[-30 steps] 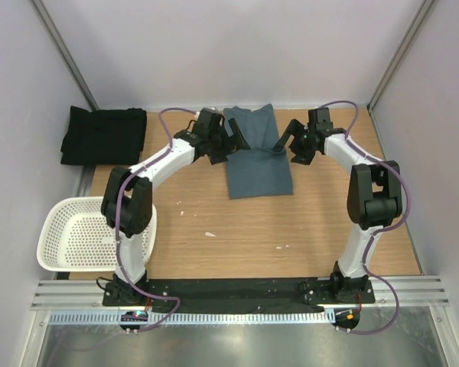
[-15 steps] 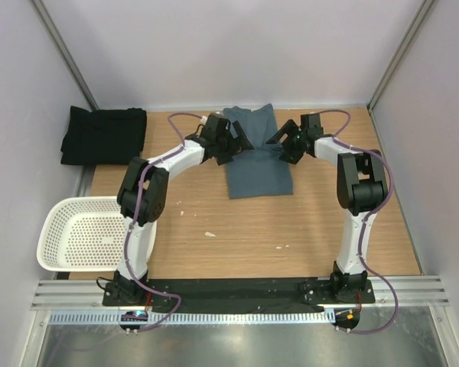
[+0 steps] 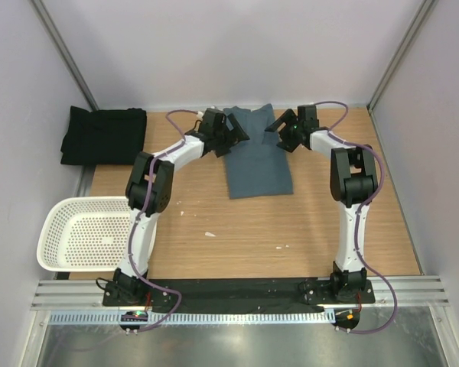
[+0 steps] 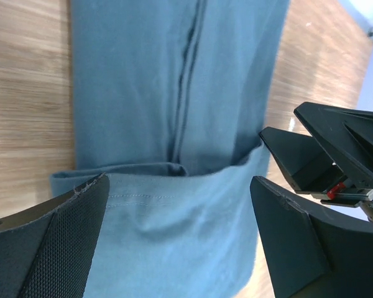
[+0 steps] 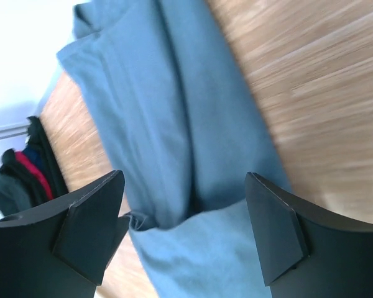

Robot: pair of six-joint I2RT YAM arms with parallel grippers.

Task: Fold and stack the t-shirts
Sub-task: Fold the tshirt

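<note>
**Both grippers spread wide at the far end of the blue-grey shirt**

The left gripper (image 3: 229,136) hangs over the left edge of the slate blue-grey cloth t-shirt (image 3: 258,164), and in its own wrist view (image 4: 179,183) the two black fingers stand wide apart. There is nothing pinched between them, only blue cloth showing in the gap. Whether the fingertips touch the fabric, I cannot tell.

Opposite it, the right gripper (image 3: 278,128) sits at the shirt's right edge, pointing in toward its partner. Its wrist view (image 5: 185,180) shows the same thing, with the fingers splayed and cloth below and between them. It also shows at the right of the left wrist view (image 4: 323,152), close in, with the shirt between the two grippers.

The shirt lies folded into a long narrow panel on the wooden table top (image 3: 252,222). It is at the far middle, with its far end near the back wall. A seam runs down its length, and a loose layer with a stitched hem lies across it on the side of both wrist cameras.

Well off to the left, at the table's far left corner, a stack of folded t-shirts, black on top, lies in a flat, roughly squared bundle. Nearer on the left, the white perforated plastic basket (image 3: 52,229) hangs over the table's edge.
</note>
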